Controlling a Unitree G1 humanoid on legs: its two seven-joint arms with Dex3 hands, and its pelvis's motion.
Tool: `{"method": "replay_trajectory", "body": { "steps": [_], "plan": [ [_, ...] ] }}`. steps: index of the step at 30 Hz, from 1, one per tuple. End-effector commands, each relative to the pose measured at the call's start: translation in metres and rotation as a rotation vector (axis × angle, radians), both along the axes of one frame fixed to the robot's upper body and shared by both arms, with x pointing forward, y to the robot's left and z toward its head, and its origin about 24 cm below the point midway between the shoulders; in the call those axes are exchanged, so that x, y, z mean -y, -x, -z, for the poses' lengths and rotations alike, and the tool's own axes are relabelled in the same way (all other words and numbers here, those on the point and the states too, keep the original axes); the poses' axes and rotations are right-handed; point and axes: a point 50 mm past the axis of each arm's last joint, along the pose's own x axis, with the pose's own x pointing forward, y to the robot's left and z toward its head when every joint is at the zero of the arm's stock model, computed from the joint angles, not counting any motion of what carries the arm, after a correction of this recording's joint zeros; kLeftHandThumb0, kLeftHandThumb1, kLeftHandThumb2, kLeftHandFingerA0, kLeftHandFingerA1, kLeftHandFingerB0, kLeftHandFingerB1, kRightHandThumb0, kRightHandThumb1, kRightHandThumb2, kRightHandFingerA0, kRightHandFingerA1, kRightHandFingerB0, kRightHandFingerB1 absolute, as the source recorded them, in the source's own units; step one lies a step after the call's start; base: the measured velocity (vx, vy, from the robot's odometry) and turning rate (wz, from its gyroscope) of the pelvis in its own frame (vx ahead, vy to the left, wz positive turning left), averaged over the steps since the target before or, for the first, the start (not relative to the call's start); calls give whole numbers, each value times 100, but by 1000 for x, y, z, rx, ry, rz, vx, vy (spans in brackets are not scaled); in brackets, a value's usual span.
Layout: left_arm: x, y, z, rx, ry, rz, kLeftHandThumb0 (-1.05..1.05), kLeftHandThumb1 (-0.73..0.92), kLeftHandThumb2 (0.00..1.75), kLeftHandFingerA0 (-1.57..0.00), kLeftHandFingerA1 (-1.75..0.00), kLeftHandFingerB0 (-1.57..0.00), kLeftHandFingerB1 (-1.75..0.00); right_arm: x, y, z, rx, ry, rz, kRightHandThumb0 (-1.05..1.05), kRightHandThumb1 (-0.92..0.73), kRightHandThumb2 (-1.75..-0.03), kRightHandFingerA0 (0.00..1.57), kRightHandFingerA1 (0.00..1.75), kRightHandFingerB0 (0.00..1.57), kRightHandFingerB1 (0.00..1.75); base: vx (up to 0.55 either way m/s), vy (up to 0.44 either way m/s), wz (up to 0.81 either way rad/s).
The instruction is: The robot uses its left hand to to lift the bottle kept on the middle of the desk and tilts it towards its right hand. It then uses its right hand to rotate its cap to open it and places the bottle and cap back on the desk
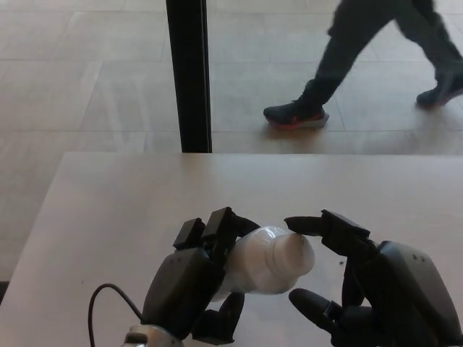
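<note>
Black left hand (192, 285) tilts bottle (257, 264) toward right hand (362, 289).

Left robot hand (194, 278): comes in from the lower left, its back turned up to the camera, two thick fingers (217, 230) curled over the top and the thumb tucked beneath, closed in a grasp.
Left wrist: at the bottom edge, a thin black cable looping beside it.
Right robot hand (362, 289): enters from the lower right, fingers spread; upper finger reaching left, thumb (311, 303) low and apart from it.
</note>
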Motion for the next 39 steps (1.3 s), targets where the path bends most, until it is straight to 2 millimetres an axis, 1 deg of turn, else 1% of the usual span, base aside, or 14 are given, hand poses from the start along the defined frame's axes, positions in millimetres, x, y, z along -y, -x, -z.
{"method": "replay_trajectory", "body": {
  "steps": [1,4,6,10,13,15,16,17,18,22,30,35,38,39],
  "plan": [
    [-3,-1,-2,20,-10,-9,21,48,162,-120,-175,-113,-155,3,0,4,-9,-3,9,-35,-69,-60,99,140,51,49,0,0,0],
    [-3,0,-2,12,-6,-15,22,50,158,-121,-175,-113,-156,2,1,5,-5,2,3,-30,-72,-63,93,154,57,52,0,0,0],
    [-3,0,-2,13,1,-17,22,48,162,-120,-175,-112,-156,0,1,5,2,-8,-8,-30,-76,-67,88,164,69,55,0,0,0],
    [-3,-1,-2,17,-2,-15,18,49,160,-121,-175,-112,-155,-4,2,5,11,-24,-21,-30,-79,-70,92,167,75,61,0,0,0],
    [-2,0,-2,13,2,-17,20,51,159,-122,-174,-114,-155,-7,2,5,18,-42,-31,-29,-78,-69,89,165,75,60,0,0,0],
    [-3,0,-2,13,-2,-13,16,46,154,-117,-175,-109,-155,-10,2,5,20,-52,-36,-32,-79,-70,92,167,75,62,0,0,0],
    [-3,0,-2,13,-5,-15,21,47,155,-106,-175,-99,-166,-11,3,5,23,-55,-41,-31,-79,-70,91,167,74,61,0,0,0],
    [-3,0,-2,11,-4,-15,18,45,153,-123,-174,-113,-154,-13,2,5,36,-60,-47,-30,-77,-68,89,168,73,61,0,0,0],
    [-3,0,-2,15,-2,-14,20,47,156,-124,-175,-114,-155,-13,2,5,40,-61,-47,-29,-77,-68,90,167,73,61,0,0,0],
    [-3,0,-1,15,0,-19,18,50,160,-122,-175,-113,-155,-12,3,5,31,-53,-40,-30,-77,-69,90,167,71,59,0,0,0],
    [-2,1,-1,7,-3,-16,20,51,157,-121,-175,-112,-155,-12,5,7,25,-41,-46,-31,-74,-66,88,168,66,54,0,0,0],
    [-1,1,0,29,5,-18,20,48,163,-120,-175,-112,-154,-12,5,7,31,-41,-50,-29,-71,-64,85,165,66,53,0,0,0],
    [-2,0,0,12,1,-20,20,50,159,-121,-175,-113,-155,-12,5,7,29,-39,-56,-30,-67,-64,86,161,65,53,0,0,0],
    [-2,0,0,10,-3,-15,18,49,156,-121,-175,-113,-155,-12,5,7,21,-31,-60,-30,-66,-59,88,159,63,52,0,0,0]
  ]
}}
